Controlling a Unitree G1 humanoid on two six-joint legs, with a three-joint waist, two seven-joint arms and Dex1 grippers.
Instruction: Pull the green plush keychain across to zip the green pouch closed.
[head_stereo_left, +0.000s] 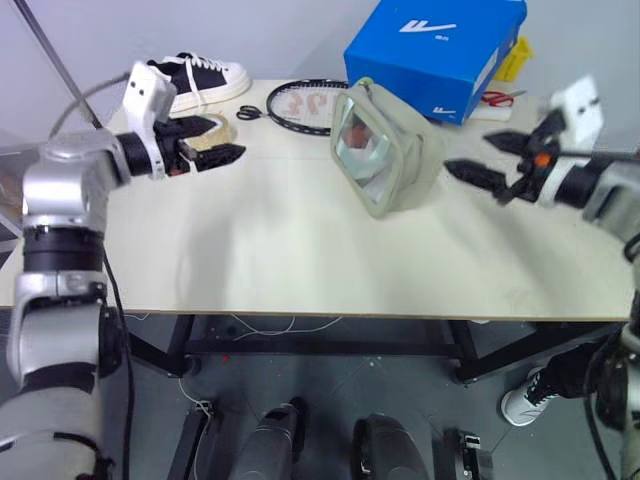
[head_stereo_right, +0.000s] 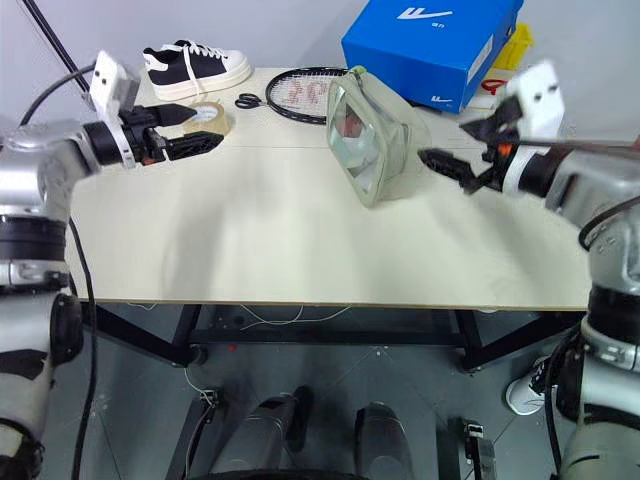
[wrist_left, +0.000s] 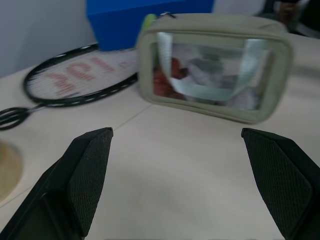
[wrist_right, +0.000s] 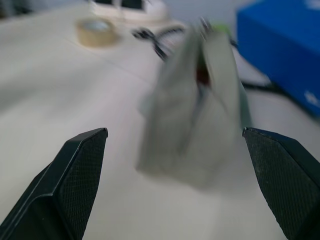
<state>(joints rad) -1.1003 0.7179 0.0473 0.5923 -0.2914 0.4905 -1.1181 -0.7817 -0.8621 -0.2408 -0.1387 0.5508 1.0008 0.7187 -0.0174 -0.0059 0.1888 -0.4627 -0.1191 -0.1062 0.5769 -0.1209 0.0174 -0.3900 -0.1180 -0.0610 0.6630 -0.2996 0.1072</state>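
Observation:
The green pouch (head_stereo_left: 388, 150) stands upright at the back middle of the table, one clear window side facing my left gripper, with red and white contents inside. The green plush keychain (wrist_left: 148, 22) shows as a small lime tuft at the pouch's top far corner, beside the blue box. My left gripper (head_stereo_left: 226, 140) hovers open well to the left of the pouch, pointing toward it with nothing between its fingers. My right gripper (head_stereo_left: 468, 152) hovers open just right of the pouch, a short gap away, also holding nothing. In the right wrist view the pouch's narrow end (wrist_right: 192, 115) lies ahead between the open fingers.
A blue shoebox (head_stereo_left: 435, 48) stands right behind the pouch. A racket (head_stereo_left: 300, 106), black scissors (head_stereo_left: 249, 112), a tape roll (head_stereo_right: 206, 114) and a black-and-white sneaker (head_stereo_left: 200, 80) lie at the back left. Red scissors (head_stereo_left: 497, 98) lie at the back right.

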